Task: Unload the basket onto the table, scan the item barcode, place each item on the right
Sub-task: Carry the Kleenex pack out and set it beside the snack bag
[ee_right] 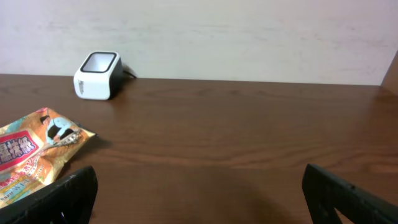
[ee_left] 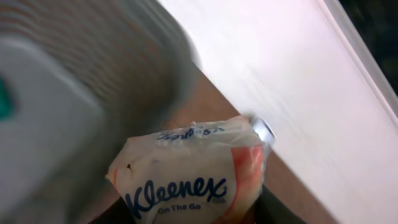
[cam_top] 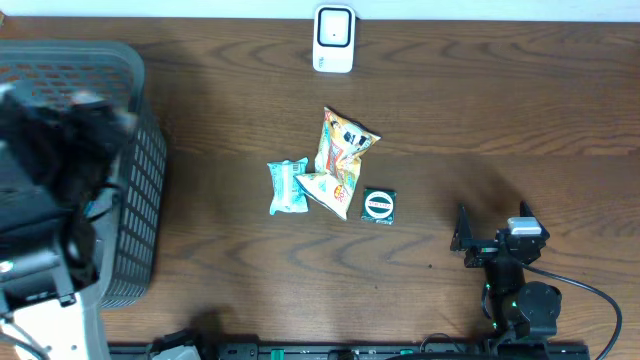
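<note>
A Kleenex tissue pack [ee_left: 189, 177], white with an orange edge and blue lettering, fills the lower left wrist view, and my left gripper [ee_left: 194, 214] is shut on it. It hangs beside the grey basket [ee_left: 74, 93], and the view is blurred. From overhead, the left arm [cam_top: 70, 130] is a dark blur over the basket [cam_top: 135, 190]. The white barcode scanner [cam_top: 333, 38] stands at the table's far edge; it also shows in the right wrist view [ee_right: 97, 75]. My right gripper [cam_top: 470, 240] hovers at the front right, open and empty [ee_right: 199, 199].
A yellow-orange snack bag [cam_top: 343, 150], a teal packet [cam_top: 288, 186] and a small dark green packet [cam_top: 379, 205] lie together mid-table. The snack bag [ee_right: 37, 152] is left of my right gripper. A pale wall runs behind the table.
</note>
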